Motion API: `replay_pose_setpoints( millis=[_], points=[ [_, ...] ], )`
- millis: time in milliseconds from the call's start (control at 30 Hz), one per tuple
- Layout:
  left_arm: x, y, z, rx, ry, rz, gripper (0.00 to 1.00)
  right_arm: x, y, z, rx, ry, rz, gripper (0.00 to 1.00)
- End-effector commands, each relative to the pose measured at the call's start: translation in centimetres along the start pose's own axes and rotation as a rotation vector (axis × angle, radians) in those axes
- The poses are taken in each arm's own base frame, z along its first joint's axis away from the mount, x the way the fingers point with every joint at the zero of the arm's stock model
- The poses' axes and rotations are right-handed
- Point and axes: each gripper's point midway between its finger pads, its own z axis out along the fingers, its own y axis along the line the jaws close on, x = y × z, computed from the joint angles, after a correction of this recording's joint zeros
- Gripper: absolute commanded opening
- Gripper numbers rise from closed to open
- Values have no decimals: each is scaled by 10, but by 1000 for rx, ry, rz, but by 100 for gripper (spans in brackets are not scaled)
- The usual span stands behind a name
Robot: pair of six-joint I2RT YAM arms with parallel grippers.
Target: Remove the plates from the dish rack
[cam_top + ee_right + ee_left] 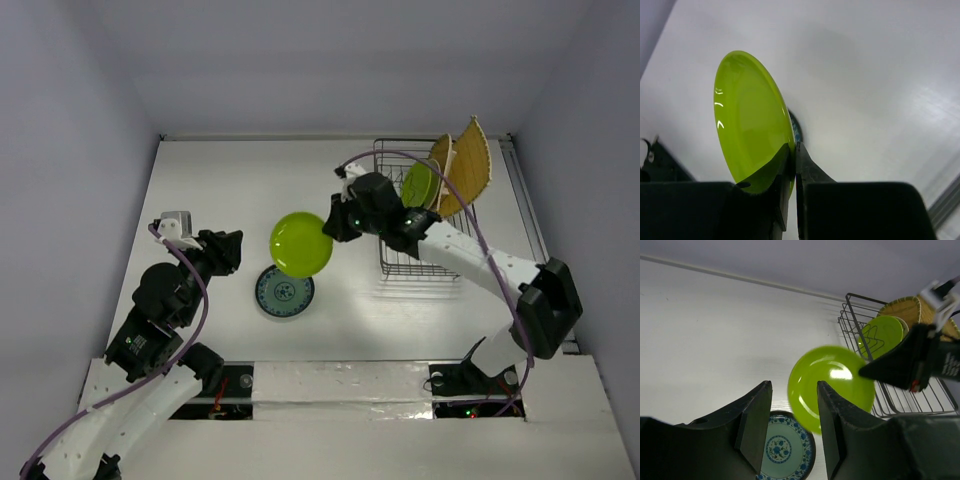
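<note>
1 lime-green plate pinched at rim by right jaws (near teal plate); left jaws open, empty.

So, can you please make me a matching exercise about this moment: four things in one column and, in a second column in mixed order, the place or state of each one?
Things:
1. teal patterned plate
2. lime-green plate left of the dish rack
3. woven tray plates
4. left gripper

Places or states:
A. standing on edge in the dish rack
B. open, holding nothing
C. lying flat on the table
D. pinched at its rim by the right gripper

Right pairs: 1-C, 2-D, 3-A, 4-B.
</note>
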Motion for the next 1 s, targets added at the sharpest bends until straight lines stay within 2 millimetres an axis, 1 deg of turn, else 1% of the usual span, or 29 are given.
replay_pose_setpoints(
  millis=[0,33,100,200,267,300,333,367,400,433,500,667,700,733,767,800,867,967],
  points=[
    [-3,-1,6,1,-22,-3,38,-2,55,9,-190,-38,56,0],
    [-4,-1,5,2,-25,-4,38,10,59,17,-198,-9,56,0],
    [-3,-1,5,1,-22,-3,38,25,69,24,-220,16,72,0],
    [-4,-1,5,3,-26,-5,38,52,69,38,-233,74,109,0],
    [-4,-2,4,6,-26,-7,38,57,70,44,-248,80,124,0],
    [-3,-2,4,10,-23,-6,38,69,66,52,-235,110,128,0],
    [-3,-3,5,11,-22,-6,38,75,69,55,-243,128,124,0],
    [-3,-3,5,15,-21,-6,38,79,68,58,-241,138,128,0],
    [-2,-3,5,14,-18,-5,38,88,65,66,-231,162,132,0],
    [-2,-4,5,17,-17,-4,38,92,68,69,-231,171,128,0],
    [-3,-4,4,18,-19,-6,38,97,64,74,-214,180,133,0],
    [-4,-4,4,23,-23,-8,38,103,55,78,-171,187,134,1],
    [-3,-4,4,23,-20,-7,38,105,54,78,-164,192,135,3],
    [-2,-4,4,23,-19,-7,38,106,52,79,-156,195,135,8],
    [-2,-5,4,24,-18,-5,38,106,51,79,-149,193,136,11],
    [-2,-5,4,24,-17,-5,38,112,47,78,-130,217,136,15],
    [-3,-5,4,26,-19,-6,38,114,42,78,-108,220,130,22],
    [-3,-5,3,29,-22,-6,38,115,40,77,-95,229,120,27]
  ],
)
